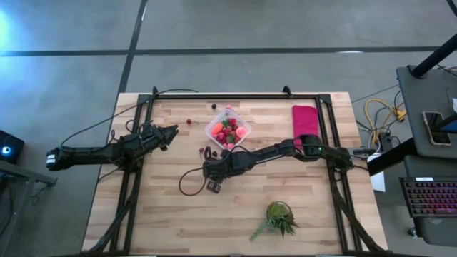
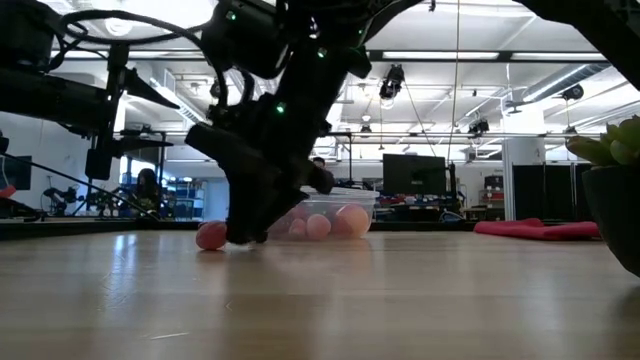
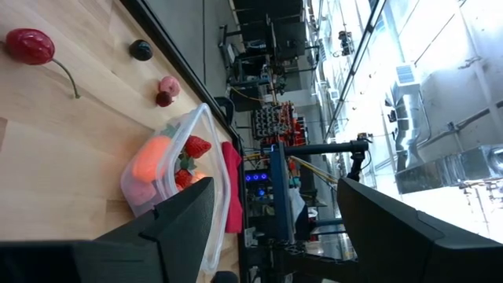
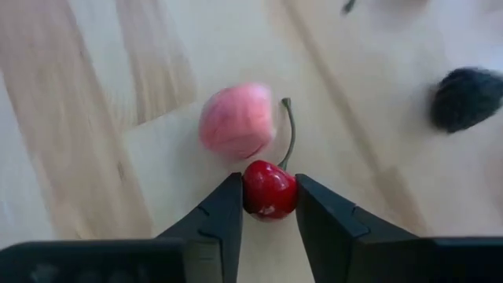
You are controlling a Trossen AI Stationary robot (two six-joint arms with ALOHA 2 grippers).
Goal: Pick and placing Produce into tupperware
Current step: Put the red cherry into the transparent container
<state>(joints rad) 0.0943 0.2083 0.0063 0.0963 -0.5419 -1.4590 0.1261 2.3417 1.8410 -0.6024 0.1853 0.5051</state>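
Observation:
The clear tupperware (image 1: pixel 228 128) stands at the table's far middle with several red, pink and orange produce pieces inside. My right gripper (image 1: pixel 209 158) is on the near left side of it, low over the wood, shut on a small red cherry (image 4: pixel 269 189). A pink peach-like piece (image 4: pixel 236 122) lies right beside the cherry, and a dark berry (image 4: pixel 468 98) lies farther off. My left gripper (image 1: pixel 171 132) waits open at the table's left, pointing level toward the tupperware (image 3: pixel 185 169). A loose cherry (image 3: pixel 30 45) and a dark berry (image 3: pixel 141 49) lie on the wood. My right gripper pinches the cherry's round body (image 4: pixel 259 192) between its two fingertips (image 4: pixel 228 212). The fingers slant down at it from the table's right. The cherry's stem (image 4: pixel 289 134) sticks out past the fingers, along the pink piece. Whether the cherry still rests on the wood, I cannot tell.
A flat magenta cloth (image 1: pixel 305 118) lies at the far right. A green spiky plant (image 1: pixel 280 218) stands near the front edge. A dark cable loop (image 1: pixel 187 182) lies beside my right arm. Black frame rails (image 1: pixel 132 171) run along the table's sides.

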